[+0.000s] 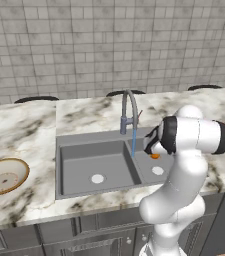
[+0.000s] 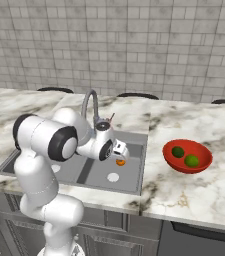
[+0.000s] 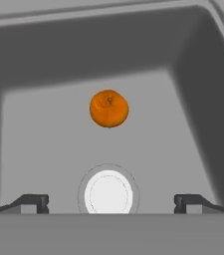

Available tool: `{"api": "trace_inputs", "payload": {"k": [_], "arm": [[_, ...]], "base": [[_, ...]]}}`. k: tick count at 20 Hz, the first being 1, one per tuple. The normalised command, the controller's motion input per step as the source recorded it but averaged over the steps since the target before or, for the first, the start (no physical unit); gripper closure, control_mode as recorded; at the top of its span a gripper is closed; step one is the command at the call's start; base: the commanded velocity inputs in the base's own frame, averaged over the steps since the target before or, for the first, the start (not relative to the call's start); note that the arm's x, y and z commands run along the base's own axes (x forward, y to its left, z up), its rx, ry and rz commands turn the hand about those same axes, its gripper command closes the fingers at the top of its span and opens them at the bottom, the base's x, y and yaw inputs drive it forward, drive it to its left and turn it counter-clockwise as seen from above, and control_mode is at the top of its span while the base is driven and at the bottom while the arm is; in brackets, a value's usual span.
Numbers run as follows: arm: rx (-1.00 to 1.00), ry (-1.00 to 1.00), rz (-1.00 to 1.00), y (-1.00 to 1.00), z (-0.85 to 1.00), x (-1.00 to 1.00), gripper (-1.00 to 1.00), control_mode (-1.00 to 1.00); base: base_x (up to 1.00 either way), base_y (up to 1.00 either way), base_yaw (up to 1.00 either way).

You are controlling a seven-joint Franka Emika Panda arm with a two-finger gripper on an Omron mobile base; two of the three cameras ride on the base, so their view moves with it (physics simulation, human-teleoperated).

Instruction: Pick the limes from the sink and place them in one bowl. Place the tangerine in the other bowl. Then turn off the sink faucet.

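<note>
An orange tangerine [image 3: 109,108] lies on the floor of the sink's right basin [image 3: 44,129], beyond the round white drain [image 3: 108,193]. In the base views the tangerine [image 2: 120,162] [image 1: 155,156] peeks out just under my hand. My gripper [image 3: 111,201] hangs open above the basin, fingertips wide apart and nothing between them; the gripper [image 2: 121,150] points down into the sink [image 2: 129,172]. Two limes [image 2: 178,152] [image 2: 192,160] rest in the red bowl [image 2: 174,162] on the right counter. The tan bowl [image 1: 21,165] sits on the left counter. Water streams from the faucet [image 1: 128,107].
The basin walls [image 3: 203,99] rise steeply around the tangerine. A divider [image 1: 136,170] separates the two basins. The marble counter [image 2: 199,195] spreads to the right of the sink, and a tiled wall stands behind it.
</note>
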Motion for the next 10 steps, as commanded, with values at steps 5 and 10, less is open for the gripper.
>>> {"api": "trace_inputs", "payload": {"k": [5,10], "arm": [[0.00,0.00,0.00,-0.08,-0.21,0.26,-1.00,-1.00],[0.00,0.00,0.00,-0.02,-0.17,0.27,-1.00,-1.00]], "base": [[0.00,0.00,0.00],[0.00,0.00,0.00]]}}
